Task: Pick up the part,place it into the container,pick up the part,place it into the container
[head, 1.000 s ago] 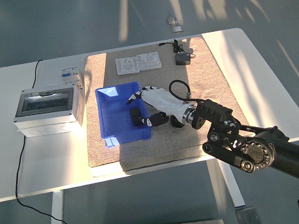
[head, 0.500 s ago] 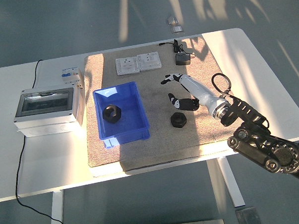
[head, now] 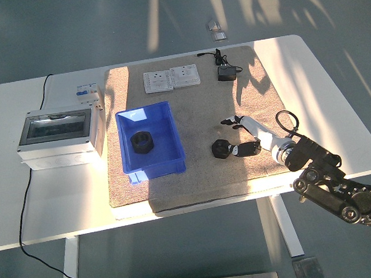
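A blue container (head: 173, 145) sits on the left part of the beige mat, with one black nut-like part (head: 141, 142) lying inside it. A second black part (head: 220, 148) rests on the mat to the right of the container. My right hand (head: 233, 137) reaches in from the lower right, low over the mat. Its fingers (head: 246, 150) are spread, and the dark fingertips lie right beside this part's right side without closing around it. The left arm does not show.
A grey electrical box (head: 56, 135) with a clear lid stands on the table at the left, a small breaker (head: 88, 94) behind it. White socket plates (head: 170, 78) and a black adapter (head: 226, 73) lie at the mat's far edge.
A second ago my right hand was over the container with a part. That part now lies inside, and the hand has pulled right, then come down beside the second part.
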Motion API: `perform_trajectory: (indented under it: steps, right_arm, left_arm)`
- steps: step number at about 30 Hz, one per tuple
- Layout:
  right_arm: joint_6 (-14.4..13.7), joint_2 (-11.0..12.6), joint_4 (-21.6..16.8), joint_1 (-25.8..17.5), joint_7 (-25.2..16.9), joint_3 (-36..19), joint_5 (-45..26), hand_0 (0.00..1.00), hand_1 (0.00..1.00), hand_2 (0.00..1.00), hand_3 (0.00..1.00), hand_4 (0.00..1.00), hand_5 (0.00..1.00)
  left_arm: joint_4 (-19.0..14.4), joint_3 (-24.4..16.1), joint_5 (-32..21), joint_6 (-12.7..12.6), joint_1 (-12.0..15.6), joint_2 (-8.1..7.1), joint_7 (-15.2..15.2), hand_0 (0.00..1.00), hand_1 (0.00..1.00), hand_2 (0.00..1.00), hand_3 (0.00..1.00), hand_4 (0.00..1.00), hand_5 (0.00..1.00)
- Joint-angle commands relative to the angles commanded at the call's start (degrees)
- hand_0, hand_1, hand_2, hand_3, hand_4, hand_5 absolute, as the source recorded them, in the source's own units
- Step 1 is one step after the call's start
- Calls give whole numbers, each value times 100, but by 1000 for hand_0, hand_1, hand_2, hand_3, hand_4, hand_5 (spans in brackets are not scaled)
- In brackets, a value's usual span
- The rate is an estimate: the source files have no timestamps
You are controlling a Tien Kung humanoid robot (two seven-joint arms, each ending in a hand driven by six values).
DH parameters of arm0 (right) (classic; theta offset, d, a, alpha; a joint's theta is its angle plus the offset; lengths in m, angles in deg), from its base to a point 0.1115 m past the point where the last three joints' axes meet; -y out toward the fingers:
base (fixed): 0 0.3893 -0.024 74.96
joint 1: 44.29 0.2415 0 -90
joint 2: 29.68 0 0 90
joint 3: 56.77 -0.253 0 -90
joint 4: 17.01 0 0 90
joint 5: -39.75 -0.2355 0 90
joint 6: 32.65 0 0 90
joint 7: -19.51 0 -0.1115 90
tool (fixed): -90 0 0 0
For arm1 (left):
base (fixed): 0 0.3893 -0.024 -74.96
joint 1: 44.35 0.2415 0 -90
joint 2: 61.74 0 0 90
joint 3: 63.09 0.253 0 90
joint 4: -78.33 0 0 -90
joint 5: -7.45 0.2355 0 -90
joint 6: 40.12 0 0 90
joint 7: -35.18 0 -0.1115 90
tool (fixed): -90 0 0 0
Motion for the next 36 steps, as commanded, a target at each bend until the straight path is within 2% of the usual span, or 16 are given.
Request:
perform_trajectory:
  steps: [6, 11, 15, 22, 29, 36]
  right_arm:
    - [-42, -18, 88, 45, -18, 115, -121, 985, 832, 864, 844, 711, 159]
    - [-191, -144, 346, 200, -91, 237, -128, 982, 825, 859, 842, 705, 167]
    - [-130, -180, 428, 221, -66, 192, -7, 982, 825, 859, 842, 705, 167]
    - [138, -90, 224, 162, 91, 124, 64, 979, 812, 831, 837, 709, 164]
    - [139, 48, 27, 107, 51, 181, -153, 976, 812, 841, 840, 721, 158]
    - [-38, 53, -2, 110, -88, 331, 29, 977, 814, 840, 839, 717, 172]
  left_arm:
    - [0, 12, -27, 1, -1, -1, 14, 712, 701, 669, 786, 799, 734]
    - [0, -9, 14, 6, -18, -6, 16, 712, 700, 669, 787, 799, 734]
    - [0, 2, -1, 4, -24, -10, 22, 712, 700, 669, 787, 799, 734]
    - [0, -2, 5, 10, -21, -16, 31, 711, 700, 670, 785, 798, 733]
    - [0, 39, -26, 14, -8, -6, 43, 711, 699, 673, 786, 795, 732]
    - [0, 230, -217, 19, -71, 0, 148, 711, 699, 677, 787, 793, 732]
